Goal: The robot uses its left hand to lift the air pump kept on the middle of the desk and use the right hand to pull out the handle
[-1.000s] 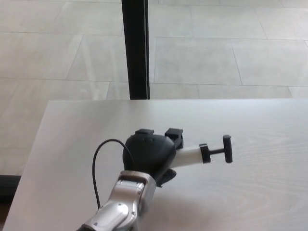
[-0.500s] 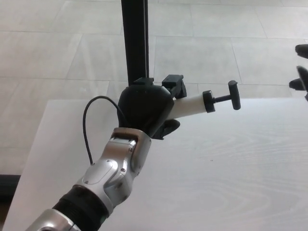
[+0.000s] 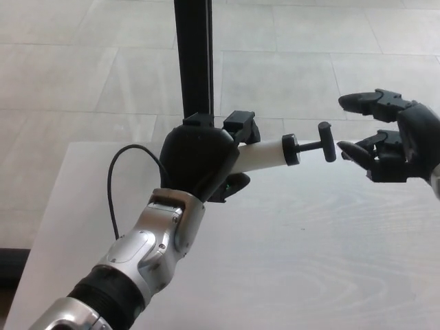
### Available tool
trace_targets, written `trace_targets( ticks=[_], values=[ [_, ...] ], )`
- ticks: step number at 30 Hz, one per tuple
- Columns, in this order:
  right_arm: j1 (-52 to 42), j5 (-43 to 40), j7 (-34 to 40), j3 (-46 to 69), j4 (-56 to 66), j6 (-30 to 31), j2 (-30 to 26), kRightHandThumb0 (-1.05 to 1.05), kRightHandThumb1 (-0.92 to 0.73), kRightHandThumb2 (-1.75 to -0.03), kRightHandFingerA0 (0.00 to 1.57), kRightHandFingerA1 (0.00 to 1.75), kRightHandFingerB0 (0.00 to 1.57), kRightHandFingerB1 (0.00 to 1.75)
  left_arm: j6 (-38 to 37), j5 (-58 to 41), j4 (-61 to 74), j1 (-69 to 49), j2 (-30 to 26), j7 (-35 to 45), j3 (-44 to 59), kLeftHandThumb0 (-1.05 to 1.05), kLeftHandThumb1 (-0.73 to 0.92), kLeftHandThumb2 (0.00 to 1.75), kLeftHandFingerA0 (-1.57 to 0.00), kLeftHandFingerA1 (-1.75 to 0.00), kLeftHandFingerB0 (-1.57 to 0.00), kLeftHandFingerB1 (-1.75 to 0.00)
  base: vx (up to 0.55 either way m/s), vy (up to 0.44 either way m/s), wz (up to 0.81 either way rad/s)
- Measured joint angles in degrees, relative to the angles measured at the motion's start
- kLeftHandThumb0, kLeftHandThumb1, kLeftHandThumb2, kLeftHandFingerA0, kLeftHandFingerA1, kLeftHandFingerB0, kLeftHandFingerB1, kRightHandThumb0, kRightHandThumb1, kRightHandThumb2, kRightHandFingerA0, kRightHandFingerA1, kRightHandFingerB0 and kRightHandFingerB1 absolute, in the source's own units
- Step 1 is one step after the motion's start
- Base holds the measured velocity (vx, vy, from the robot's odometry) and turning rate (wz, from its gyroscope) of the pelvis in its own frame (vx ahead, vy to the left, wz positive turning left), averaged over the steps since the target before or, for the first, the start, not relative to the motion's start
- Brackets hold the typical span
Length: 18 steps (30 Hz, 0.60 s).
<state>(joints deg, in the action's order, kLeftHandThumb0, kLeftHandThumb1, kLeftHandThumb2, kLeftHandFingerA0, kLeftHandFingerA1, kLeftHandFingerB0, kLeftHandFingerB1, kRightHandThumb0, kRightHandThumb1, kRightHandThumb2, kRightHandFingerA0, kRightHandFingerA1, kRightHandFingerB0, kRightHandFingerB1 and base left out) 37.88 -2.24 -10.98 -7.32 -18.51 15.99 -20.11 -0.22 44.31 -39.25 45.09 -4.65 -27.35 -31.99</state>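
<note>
My left hand is shut on the air pump, a white cylinder with black ends, and holds it lifted above the desk, lying roughly level and pointing right. Its black T-handle sticks out a short way on a thin rod at the right end. My right hand is open at the right of the picture, its fingertips spread just right of the T-handle and not touching it. The pump's left end is hidden inside my left hand.
A black vertical post stands behind the desk's far edge, right behind my left hand. Beyond it lies a tiled floor. A thin black cable loops off my left wrist.
My right hand has come in from the right edge toward the T-handle. My left hand with the pump has shifted slightly left and lower after rising off the desk a second ago.
</note>
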Motion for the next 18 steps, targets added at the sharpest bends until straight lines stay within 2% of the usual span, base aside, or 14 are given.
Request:
trace_targets(
  ticks=[2, 3, 5, 6, 7, 8, 9, 10, 11, 13, 14, 15, 17, 18],
  values=[
    [0.0, 0.2, -0.6, -0.4, 0.3, 0.5, 0.2, -0.47, -0.54, -0.56, 0.64, 0.90, 0.37, 0.35, -0.4, 0.0, -0.2, 0.0, 0.0, -0.3, 0.1, -0.20, 0.72, 0.75, -0.72, -1.65, -0.62, -1.37, 0.00, 0.000, 0.00],
    [0.0, 0.3, -0.8, -0.5, 0.5, 0.7, 0.3, -0.37, -0.56, -0.57, 0.64, 0.85, 0.40, 0.35, -0.6, 0.0, -0.4, 0.0, 0.0, -0.4, 0.1, -0.19, 0.75, 0.70, -0.76, -1.62, -0.64, -1.32, 0.00, 0.000, 0.00],
    [-0.4, 0.6, -1.0, -0.6, 1.7, 1.3, 0.8, -0.34, -0.56, -0.57, 0.66, 0.90, 0.42, 0.37, -0.8, 0.2, -0.9, 0.0, 0.0, -1.0, 0.1, -0.20, 0.74, 0.72, -0.69, -1.64, -0.62, -1.35, 0.00, 0.000, 0.00],
    [-0.6, 0.7, -1.0, -0.6, 2.1, 1.5, 1.1, -0.33, -0.59, -0.57, 0.65, 1.02, 0.45, 0.39, -0.8, 0.3, -1.1, 0.0, 0.0, -1.1, 0.1, -0.21, 0.73, 0.73, -0.73, -1.64, -0.65, -1.32, 0.00, 0.000, 0.00],
    [-0.9, 0.8, -0.9, -0.5, 2.7, 1.6, 1.5, -0.33, -0.61, -0.58, 0.65, 1.03, 0.46, 0.39, -0.8, 0.4, -1.3, 0.1, -0.1, -1.3, 0.1, -0.20, 0.75, 0.73, -0.80, -1.63, -0.68, -1.28, 0.00, 0.000, 0.00],
    [-1.0, 0.8, -0.9, -0.5, 2.8, 1.6, 1.7, -0.32, -0.62, -0.59, 0.66, 1.05, 0.46, 0.40, -0.8, 0.5, -1.4, 0.1, -0.1, -1.3, 0.1, -0.20, 0.75, 0.74, -0.80, -1.63, -0.68, -1.30, 0.00, 0.000, 0.00],
    [-1.5, 1.1, -0.5, -0.2, 3.6, 1.7, 2.4, -0.33, -0.61, -0.58, 0.67, 1.05, 0.49, 0.40, -0.8, 0.5, -2.2, 0.4, -0.1, -1.5, 0.1, -0.26, 0.77, 0.66, -0.78, -1.73, -0.60, -1.36, 0.00, 0.000, 0.00],
    [-1.7, 1.2, -0.2, 0.0, 4.2, 1.7, 2.8, -0.32, -0.63, -0.59, 0.64, 1.05, 0.49, 0.41, -0.9, 0.5, -2.7, 0.4, -0.1, -1.7, 0.2, -0.20, 0.72, 0.80, -0.72, -1.67, -0.63, -1.43, 0.00, 0.000, 0.00],
    [-1.8, 1.4, 0.2, 0.3, 4.7, 1.9, 3.1, -0.31, -0.63, -0.59, 0.67, 1.02, 0.50, 0.42, -0.9, 0.5, -3.1, 0.4, -0.1, -1.8, 0.4, -0.17, 0.72, 0.69, -0.77, -1.69, -0.60, -1.40, 0.00, 0.000, 0.00],
    [-2.0, 2.2, 1.3, 0.9, 5.6, 1.9, 3.9, -0.31, -0.63, -0.59, 0.67, 1.02, 0.50, 0.42, -0.9, 0.3, -3.4, 0.4, 0.1, -1.8, 1.2, -0.17, 0.72, 0.69, -0.77, -1.69, -0.60, -1.40, 0.00, 0.000, 0.00],
    [-2.0, 2.5, 1.7, 1.0, 5.8, 1.9, 4.0, -0.29, -0.72, -0.60, 0.66, 0.95, 0.46, 0.43, -0.9, 0.2, -3.4, 0.4, 0.2, -1.8, 1.5, -0.29, 0.76, 0.68, -0.80, -1.74, -0.57, -1.44, 0.00, 0.000, 0.00],
    [-2.1, 2.9, 2.1, 1.1, 5.9, 1.9, 4.1, -0.30, -0.69, -0.60, 0.76, 0.88, 0.53, 0.46, -0.9, 0.1, -3.4, 0.4, 0.3, -1.8, 1.6, -0.18, 0.71, 0.81, -0.73, -1.65, -0.66, -1.40, 0.00, 0.000, 0.00],
    [-2.1, 3.8, 3.4, 1.4, 5.6, 1.6, 4.5, -0.30, -0.71, -0.60, 0.80, 0.92, 0.54, 0.48, -0.9, -0.1, -3.4, 0.4, 0.6, -1.8, 1.9, -0.17, 0.73, 0.79, -0.80, -1.63, -0.68, -1.32, 0.00, 0.000, 0.00],
    [-2.1, 4.1, 3.7, 1.4, 5.5, 1.5, 4.5, -0.30, -0.72, -0.62, 0.90, 1.08, 0.56, 0.53, -0.9, -0.1, -3.4, 0.4, 0.7, -1.8, 2.0, -0.16, 0.70, 0.79, -0.81, -1.62, -0.71, -1.29, 0.00, 0.000, 0.00]
  ],
)
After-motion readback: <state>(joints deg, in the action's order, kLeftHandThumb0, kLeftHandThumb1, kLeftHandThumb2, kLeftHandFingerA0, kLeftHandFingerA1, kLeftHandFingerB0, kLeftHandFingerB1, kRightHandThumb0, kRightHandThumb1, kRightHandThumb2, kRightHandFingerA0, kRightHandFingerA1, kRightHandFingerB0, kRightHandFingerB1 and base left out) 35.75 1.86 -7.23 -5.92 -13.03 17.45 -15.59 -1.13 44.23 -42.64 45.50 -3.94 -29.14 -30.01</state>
